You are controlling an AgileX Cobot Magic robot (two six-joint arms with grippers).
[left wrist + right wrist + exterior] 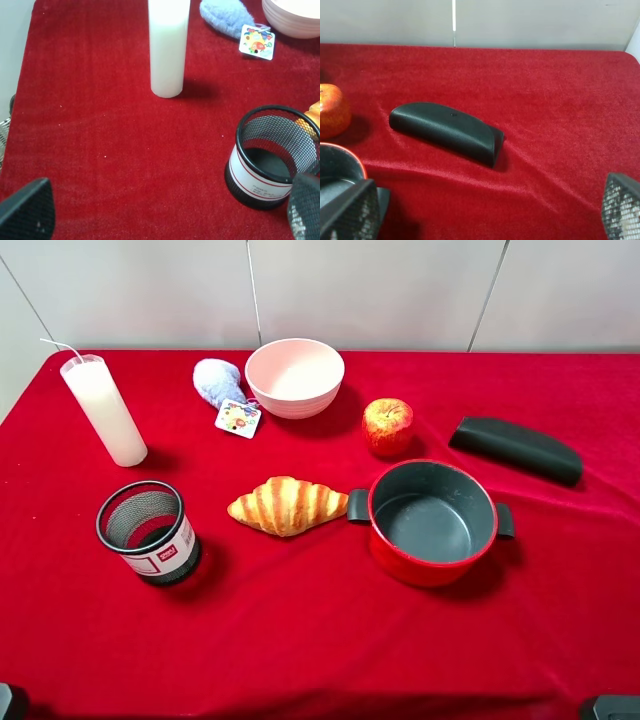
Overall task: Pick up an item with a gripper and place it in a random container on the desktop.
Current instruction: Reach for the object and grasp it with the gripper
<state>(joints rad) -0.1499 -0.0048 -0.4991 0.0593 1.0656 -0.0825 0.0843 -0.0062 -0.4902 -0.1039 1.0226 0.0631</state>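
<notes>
Your apple (pixel 387 425) sat upright on the table (pixel 320 640), just behind the red pot (pixel 425 572) and not touching it. In the high view the pink bowl (pixel 295 402) lay to its left and the black case (pixel 515 448) to its right.

Both arms waited at the near edge, well apart from everything. The left gripper (pixel 165 215) was spread wide with nothing between its fingers, looking toward the mesh cup (pixel 272 165) and the white cylinder (pixel 167 47). The right gripper (pixel 485 210) was equally wide and empty. It looked past the pot's handle toward the case, with the apple at the margin of its view.

I judged the apple firm, smooth-skinned and fairly light, and sturdy enough for a solid pinch. Being round, it would likely roll or squirt out if you caught it off-centre. You would have done best to come down from above and close across its widest part, one jaw on each side, with the stem dimple left on top.

The right arm looked the nearer choice. Bare cloth ringed the apple on every side, so there was room to descend. The pot's rim was the closest obstacle, since it stood between your gripper and the fruit, so passing over it seemed safer than skirting it. The pot was empty and wide-mouthed, which made for a short carry. A low release would have spared the apple a bruise.
</notes>
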